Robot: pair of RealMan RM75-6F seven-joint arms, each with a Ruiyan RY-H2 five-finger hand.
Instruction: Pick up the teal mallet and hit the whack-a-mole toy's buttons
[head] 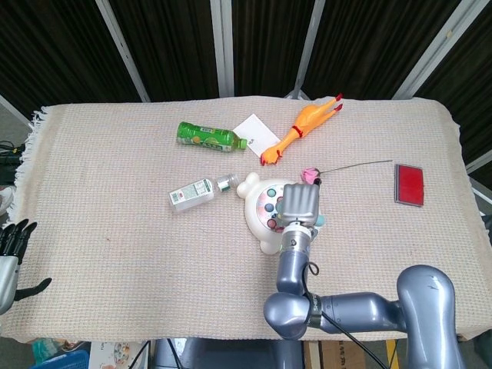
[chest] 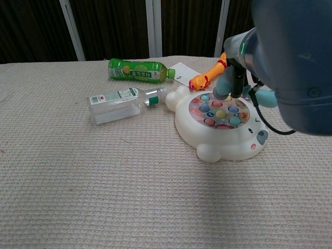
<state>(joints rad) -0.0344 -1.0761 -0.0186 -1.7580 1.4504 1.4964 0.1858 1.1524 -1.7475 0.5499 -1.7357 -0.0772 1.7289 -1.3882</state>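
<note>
Overhead, a table covered with a beige woven cloth [head: 115,231] holds a scatter of small objects. Near the middle sits the whack-a-mole toy [chest: 220,129], a white, bear-shaped dome with rounded ears and feet and a ring of pastel buttons [chest: 219,110] on top. The robot's right hand [head: 298,203] hangs directly above the toy, its grey back covering the toy's right half in the head view. From the chest view, the teal mallet [chest: 224,87] is lifted off the toy, its rounded head poised above the rear buttons without touching them, and a second teal end shows to the right beside the arm. The right hand grips the mallet, though the fingers themselves are hidden by the large blue-grey arm, so how tightly they wrap cannot be told.

The left hand [head: 11,254] rests at the far left edge, off the cloth, dark fingers spread apart and holding nothing.

Just left of the toy lies a clear plastic bottle [head: 198,192] on its side, its green neck pointing toward the toy's ear. Further back lies a green bottle [head: 207,137], also on its side, with a white card [head: 257,131] just beside its cap. An orange rubber chicken [head: 300,129] stretches diagonally behind the toy. A pink artificial flower [head: 310,175] with a long thin stem lies close to the toy's back right, and a red flat case [head: 409,184] sits well apart at the right.
</note>
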